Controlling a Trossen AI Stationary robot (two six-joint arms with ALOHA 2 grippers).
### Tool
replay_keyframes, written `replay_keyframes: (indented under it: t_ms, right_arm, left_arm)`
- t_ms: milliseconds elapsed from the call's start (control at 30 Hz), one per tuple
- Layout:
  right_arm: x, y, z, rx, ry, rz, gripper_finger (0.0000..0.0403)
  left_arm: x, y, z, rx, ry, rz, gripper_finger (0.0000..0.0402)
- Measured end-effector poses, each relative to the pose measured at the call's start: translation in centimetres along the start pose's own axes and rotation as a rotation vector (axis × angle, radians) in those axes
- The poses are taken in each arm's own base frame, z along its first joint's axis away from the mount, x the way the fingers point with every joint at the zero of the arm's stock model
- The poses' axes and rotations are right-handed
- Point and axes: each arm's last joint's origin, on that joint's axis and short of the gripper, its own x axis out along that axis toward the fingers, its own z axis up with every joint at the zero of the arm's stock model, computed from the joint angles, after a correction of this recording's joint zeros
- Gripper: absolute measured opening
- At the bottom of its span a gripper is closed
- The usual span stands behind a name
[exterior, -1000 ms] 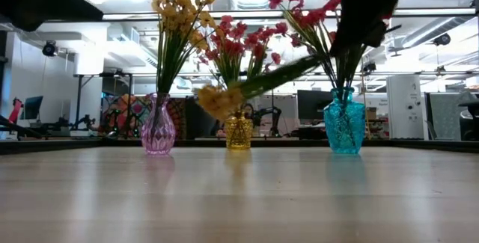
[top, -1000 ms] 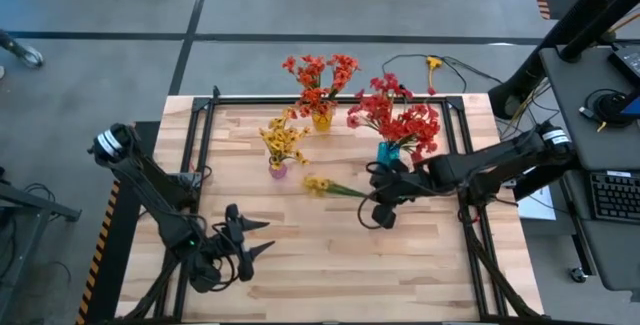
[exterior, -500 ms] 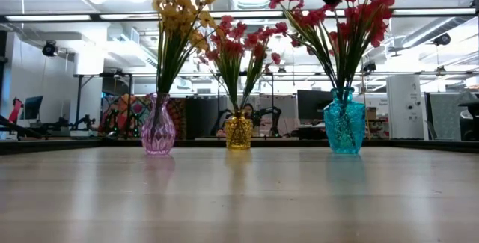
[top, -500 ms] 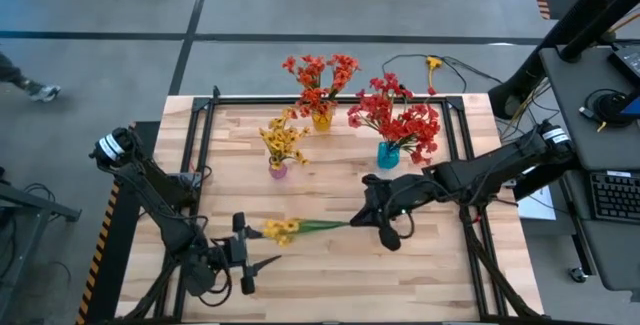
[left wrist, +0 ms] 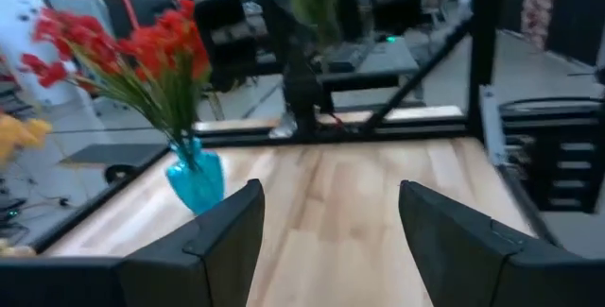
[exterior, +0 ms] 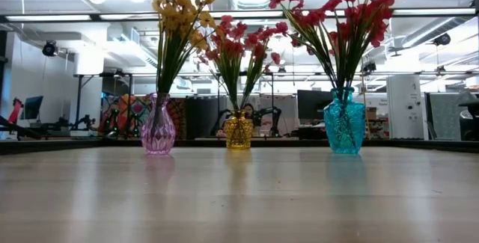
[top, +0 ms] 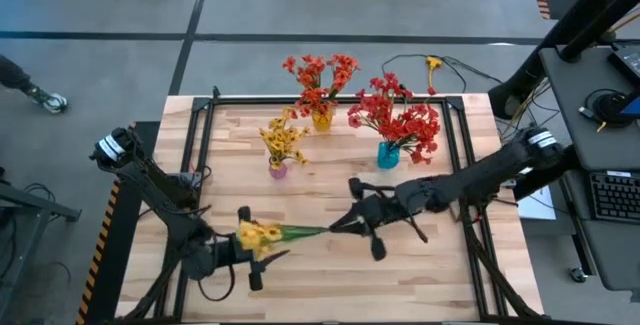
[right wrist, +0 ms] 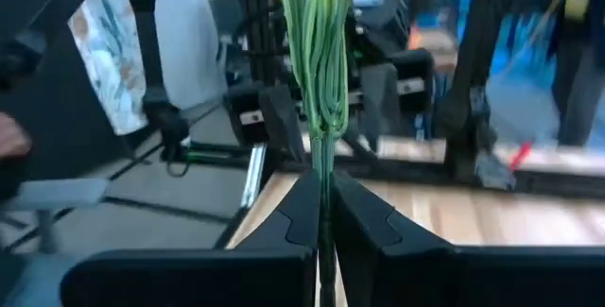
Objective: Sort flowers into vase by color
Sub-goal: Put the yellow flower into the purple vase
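Note:
My right gripper is shut on a yellow flower, held level over the table's near middle, blossoms toward the left. My left gripper stands open just near of the blossoms, nothing between its fingers. At the far side stand a pink vase with yellow flowers, a yellow vase with orange-red flowers and a teal vase with red flowers. The low view shows neither arm nor the held flower. My right gripper pinches the flower's green stem between its two fingers, at the end away from the blossoms. The fingers come level from the table's right and lie along the stem. The flower is lifted clear of the table, its stem running on past the fingertips toward my left gripper.
Black frame rails run along the table's left, far and right edges. Bare wood lies at the near right. A desk with a keyboard stands beyond the right edge, cables beyond the far one.
My right gripper has gone toward the table's near left and tipped from pointing down to level, staying shut on the stem. The yellow flower has swung with it, its blossoms going from mid-table to beside my left gripper. My left gripper has risen a little and rolled, staying open.

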Motion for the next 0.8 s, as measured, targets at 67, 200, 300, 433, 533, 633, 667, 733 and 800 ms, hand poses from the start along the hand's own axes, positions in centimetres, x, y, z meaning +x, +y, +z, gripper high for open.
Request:
replay_keyframes:
  t_ms: [67, 200, 300, 433, 533, 633, 667, 733, 800]
  right_arm:
    - [1.2, -0.1, -1.1, -0.050, -0.057, 0.001, 0.0013]
    - [4.0, -0.1, -3.3, -0.148, -0.193, 0.000, 0.0013]
    - [5.8, -0.4, -4.7, -0.150, -0.262, -0.016, 0.0013]
    - [7.7, -1.5, -5.3, -0.163, -0.274, -0.042, 0.0013]
    - [8.7, -2.0, -5.9, -0.171, -0.261, -0.064, 0.0013]
    - [9.3, -2.3, -6.4, -0.173, -0.249, -0.069, 0.0013]
    - [9.5, -2.4, -6.5, -0.173, -0.249, -0.072, 0.0013]
    - [9.6, -2.4, -6.6, -0.178, -0.249, -0.073, 0.0013]
    - [9.6, -2.4, -6.6, -0.180, -0.248, -0.071, 0.0013]
  left_arm:
    - [0.6, 0.4, 0.4, 0.005, -0.020, 0.025, 0.0227]
    - [1.5, 1.0, 1.2, 0.012, -0.064, 0.042, 0.0227]
    - [2.0, 1.1, 1.9, 0.010, -0.118, -0.063, 0.0227]
    - [2.4, 1.2, 2.3, 0.004, -0.163, -0.150, 0.0227]
    - [2.6, 1.4, 2.4, -0.006, -0.169, -0.136, 0.0227]
    - [2.7, 1.4, 2.3, 0.001, -0.170, -0.129, 0.0226]
    - [2.7, 1.4, 2.4, 0.003, -0.171, -0.129, 0.0222]
    - [2.7, 1.4, 2.3, 0.011, -0.170, -0.129, 0.0208]
    - [2.7, 1.4, 2.3, 0.015, -0.170, -0.128, 0.0186]
